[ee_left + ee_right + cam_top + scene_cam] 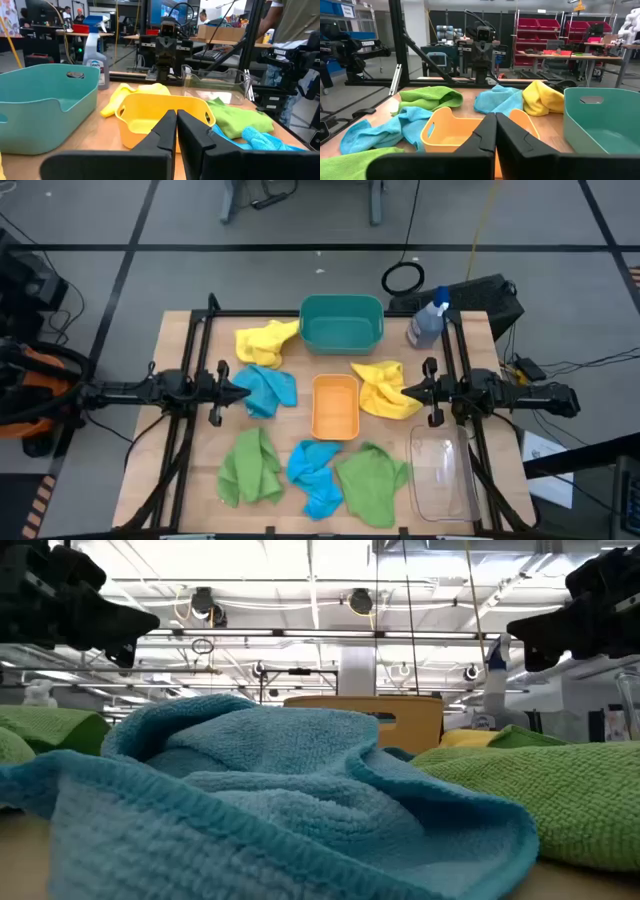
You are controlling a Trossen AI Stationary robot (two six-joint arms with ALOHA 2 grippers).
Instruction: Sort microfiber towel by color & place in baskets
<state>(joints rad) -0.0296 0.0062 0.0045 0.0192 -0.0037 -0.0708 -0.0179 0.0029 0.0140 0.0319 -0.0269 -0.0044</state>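
Note:
Six towels lie crumpled on the table. In the high view the yellow ones (265, 342) (385, 388), the blue ones (268, 390) (315, 472) and the green ones (250, 467) (372, 482) lie around the orange basket (335, 406). The teal basket (341, 323) stands at the far edge and the clear basket (441, 472) near right. My left gripper (243, 391) is shut and hovers over the left blue towel's edge. My right gripper (405, 391) is shut above the right yellow towel. The wrist views show both sets of fingers (176, 115) (495, 117) closed, with nothing between them.
A clear spray bottle with a blue top (428, 320) stands at the far right corner beside the teal basket. In the low view a blue towel (280, 800) fills the foreground, with a green one (560, 790) at its right. Black frame rails run along both table sides.

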